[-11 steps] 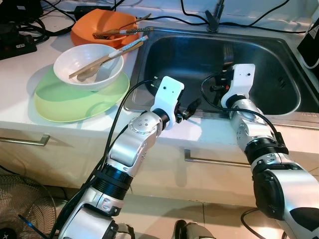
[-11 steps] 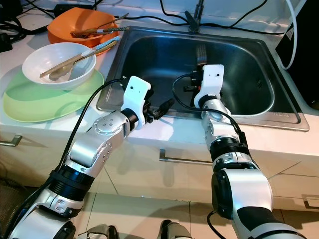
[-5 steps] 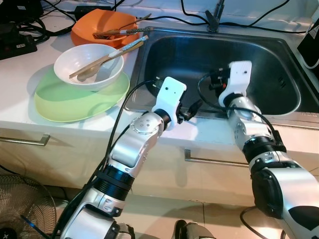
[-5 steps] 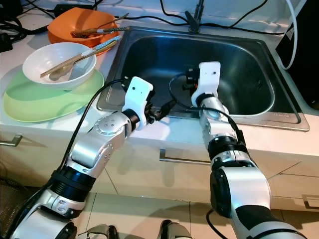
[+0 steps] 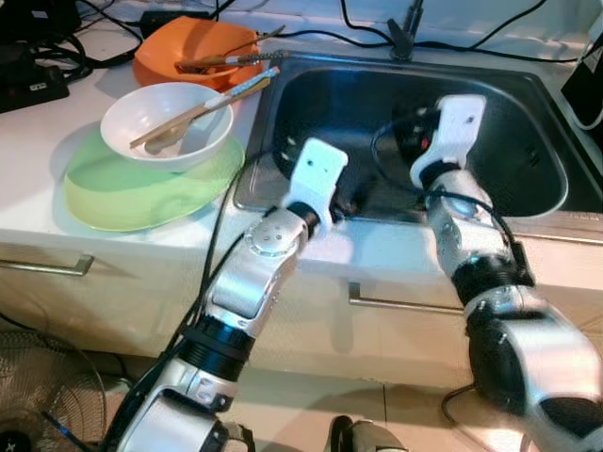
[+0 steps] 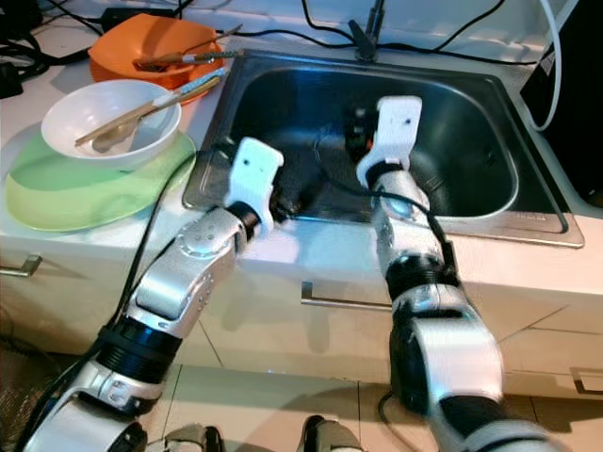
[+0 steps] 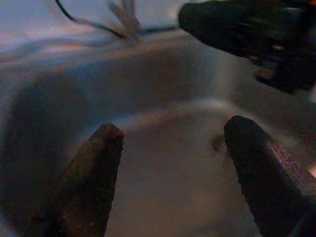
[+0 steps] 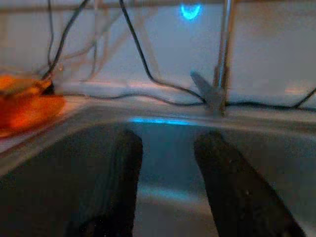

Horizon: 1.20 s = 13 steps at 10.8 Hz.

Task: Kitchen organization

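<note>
The brushed stainless-steel sink basin (image 5: 528,151) has a dull sheen. The round white bowl (image 5: 141,118) looks glossy ceramic, the pale green plate (image 5: 122,193) smooth plastic, and the white desk (image 5: 38,179) matt.

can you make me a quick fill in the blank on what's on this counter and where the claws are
1. The white bowl sits on the ______ plate.
2. Both claws, left claw and right claw, reach over the steel ______.
3. The left claw's fingers are ______, gripping nothing.
4. The orange bowl lies ______ the sink, on the counter.

Missing words: green; sink; open; beside
</note>
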Motion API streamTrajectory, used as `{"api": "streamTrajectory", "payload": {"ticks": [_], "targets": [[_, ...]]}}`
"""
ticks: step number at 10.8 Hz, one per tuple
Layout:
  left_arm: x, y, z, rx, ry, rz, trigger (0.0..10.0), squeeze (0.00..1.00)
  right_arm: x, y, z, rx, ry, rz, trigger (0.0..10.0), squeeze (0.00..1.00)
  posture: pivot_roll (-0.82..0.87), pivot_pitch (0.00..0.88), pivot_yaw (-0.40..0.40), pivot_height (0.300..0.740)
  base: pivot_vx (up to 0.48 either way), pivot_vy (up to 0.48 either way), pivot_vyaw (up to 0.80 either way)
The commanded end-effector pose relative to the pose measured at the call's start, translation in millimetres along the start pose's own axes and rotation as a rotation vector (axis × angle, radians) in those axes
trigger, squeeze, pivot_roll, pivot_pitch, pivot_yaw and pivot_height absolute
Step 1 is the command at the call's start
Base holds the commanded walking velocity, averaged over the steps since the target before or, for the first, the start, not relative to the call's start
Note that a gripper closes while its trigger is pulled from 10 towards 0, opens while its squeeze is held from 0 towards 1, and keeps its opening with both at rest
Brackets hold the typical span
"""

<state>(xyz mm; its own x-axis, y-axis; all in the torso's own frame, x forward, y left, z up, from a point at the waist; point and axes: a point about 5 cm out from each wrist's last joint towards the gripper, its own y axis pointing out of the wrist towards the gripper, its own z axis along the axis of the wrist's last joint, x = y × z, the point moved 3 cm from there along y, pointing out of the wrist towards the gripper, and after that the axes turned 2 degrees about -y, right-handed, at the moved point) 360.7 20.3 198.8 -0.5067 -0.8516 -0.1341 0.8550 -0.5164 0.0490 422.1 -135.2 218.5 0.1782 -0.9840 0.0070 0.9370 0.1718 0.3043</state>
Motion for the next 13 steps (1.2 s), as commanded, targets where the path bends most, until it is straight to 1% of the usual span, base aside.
{"api": "streamTrajectory", "payload": {"ticks": [1,2,3,4,5,6,7,8,9,10,11,12,13], "targets": [[-3.7,2.0,12,0.058,0.055,0.037,10.0,0.0,-4.8,-2.5,13,0.069,0.003,0.025,10.0,0.0,0.06,0.13,-0.041,0.74,0.0,0.0,0.0],[-8.7,1.9,19,0.094,0.07,0.07,10.0,0.0,-7.7,-6.2,20,0.106,0.013,0.032,10.0,0.0,0.06,0.13,-0.041,0.74,0.0,0.0,0.0],[-12.4,1.7,25,0.125,0.104,0.091,10.0,0.0,-7.3,-10.6,26,0.138,0.014,0.023,10.0,0.0,0.06,0.137,-0.04,0.74,0.0,0.0,0.0],[-16.7,0.7,31,0.172,0.147,0.125,10.0,0.0,-7.2,-21.1,33,0.182,0.018,0.011,10.0,0.0,0.05,0.145,-0.036,0.74,0.0,0.0,0.0],[-18.7,0.3,34,0.189,0.163,0.141,10.0,0.0,-7.8,-26.5,34,0.196,0.005,0.011,10.0,0.0,0.04,0.148,-0.034,0.74,0.0,0.0,0.0],[-19.7,0.7,35,0.202,0.199,0.151,10.0,0.0,-6.7,-33.8,28,0.185,0.001,-0.005,10.0,0.0,0.05,0.151,-0.033,0.74,0.0,0.0,0.0],[-23.5,-0.4,37,0.219,0.212,0.176,10.0,0.0,-5.9,-42.9,22,0.161,-0.01,-0.011,10.0,0.0,0.05,0.153,-0.034,0.74,0.0,0.0,0.0],[-28.8,-3.5,36,0.23,0.206,0.2,10.0,0.0,-3.8,-48.9,22,0.152,-0.022,-0.012,10.0,0.0,0.05,0.153,-0.034,0.74,0.0,0.0,0.0],[-32.5,-6.5,34,0.228,0.206,0.214,10.0,0.0,1.0,-53.4,21,0.144,-0.031,-0.02,10.0,0.0,0.05,0.16,-0.036,0.74,0.0,0.0,0.0],[-38.6,-12.5,29,0.217,0.21,0.233,10.0,0.0,10.3,-60.2,19,0.13,-0.044,-0.043,10.0,0.0,0.04,0.166,-0.038,0.74,0.0,0.0,0.0],[-42.9,-15.7,25,0.206,0.225,0.246,10.0,0.0,10.2,-66.6,15,0.108,-0.039,-0.05,10.0,0.0,0.04,0.167,-0.04,0.74,0.0,0.0,0.0],[-44.3,-15.6,25,0.204,0.239,0.251,10.0,0.0,7.5,-68.7,12,0.096,-0.031,-0.048,10.0,0.0,0.05,0.165,-0.043,0.74,0.0,0.0,0.0],[-48.2,-13.7,28,0.204,0.275,0.271,10.0,0.0,3.4,-70.8,8,0.08,-0.02,-0.044,10.0,0.0,0.05,0.165,-0.043,0.74,0.0,0.0,0.0]]}}
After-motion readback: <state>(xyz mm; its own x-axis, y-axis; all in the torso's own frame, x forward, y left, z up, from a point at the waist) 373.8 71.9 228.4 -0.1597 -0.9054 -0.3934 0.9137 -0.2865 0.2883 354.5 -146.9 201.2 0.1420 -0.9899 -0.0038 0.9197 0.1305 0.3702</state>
